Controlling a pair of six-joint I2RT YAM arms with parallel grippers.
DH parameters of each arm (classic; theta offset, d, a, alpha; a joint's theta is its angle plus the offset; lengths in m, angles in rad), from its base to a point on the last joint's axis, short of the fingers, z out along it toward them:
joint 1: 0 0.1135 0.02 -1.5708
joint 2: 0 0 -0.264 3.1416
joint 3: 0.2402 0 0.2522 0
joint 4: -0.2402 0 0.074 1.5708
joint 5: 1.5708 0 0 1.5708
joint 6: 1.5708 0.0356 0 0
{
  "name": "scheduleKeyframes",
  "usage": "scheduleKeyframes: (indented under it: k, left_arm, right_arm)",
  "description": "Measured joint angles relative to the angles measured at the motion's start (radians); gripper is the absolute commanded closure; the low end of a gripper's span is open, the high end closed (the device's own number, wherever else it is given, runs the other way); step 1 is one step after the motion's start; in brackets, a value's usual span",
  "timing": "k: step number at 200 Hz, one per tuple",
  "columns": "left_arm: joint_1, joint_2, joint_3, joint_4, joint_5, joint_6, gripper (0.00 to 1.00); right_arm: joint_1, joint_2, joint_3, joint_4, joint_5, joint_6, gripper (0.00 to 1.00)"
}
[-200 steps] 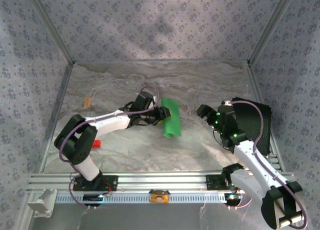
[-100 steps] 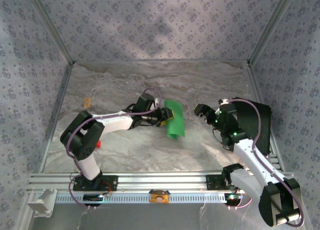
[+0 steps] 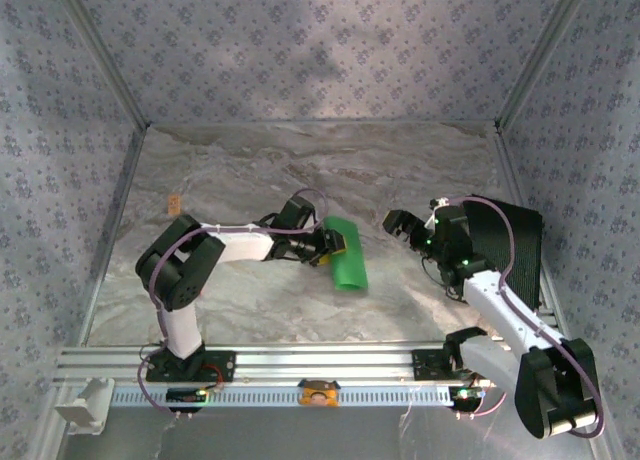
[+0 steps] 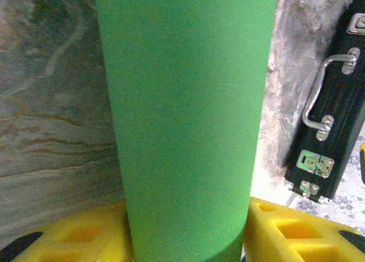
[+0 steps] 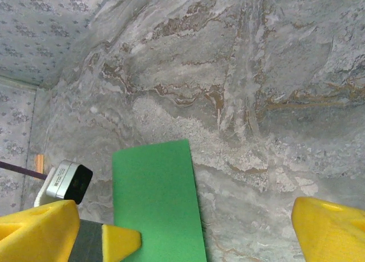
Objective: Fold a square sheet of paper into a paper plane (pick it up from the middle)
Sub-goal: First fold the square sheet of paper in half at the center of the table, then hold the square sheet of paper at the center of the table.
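Observation:
The square sheet of paper (image 3: pixel 348 255) is bright green and curled into a half-tube at mid-table. My left gripper (image 3: pixel 338 245) is half open around it. In the left wrist view the sheet (image 4: pixel 182 119) rises like a column between the yellow fingers (image 4: pixel 296 230). My right gripper (image 3: pixel 395 223) hovers open just right of the sheet, apart from it. In the right wrist view the sheet (image 5: pixel 157 199) lies between its wide-spread yellow fingertips (image 5: pixel 333 228), with the left gripper's yellow fingertip (image 5: pixel 120 239) on the sheet's edge. The paper plane is out of view.
A black case (image 3: pixel 510 250) with metal latches and a handle (image 4: pixel 336 102) stands at the right edge behind the right arm. A small tan piece (image 3: pixel 174 202) lies at the far left. Patterned walls enclose the marbled table (image 3: pixel 300 160).
The left arm has moved the sheet slightly toward the near edge, turning it. The right gripper has moved left, closer to the sheet, still open.

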Motion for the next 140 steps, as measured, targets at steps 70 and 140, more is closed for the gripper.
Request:
scheduleKeyframes:
  k: [70, 140]
  left_arm:
    - [0.008, -0.01, 0.033, -0.125, -0.075, 0.083, 0.3]
    - [0.008, -0.073, 0.04, -0.273, -0.199, 0.145, 0.41]
  right_arm:
    - [0.0, 0.024, 0.003, 0.0, -0.013, 0.001, 0.02]
    - [0.006, 0.114, 0.033, 0.001, -0.075, 0.0, 0.03]
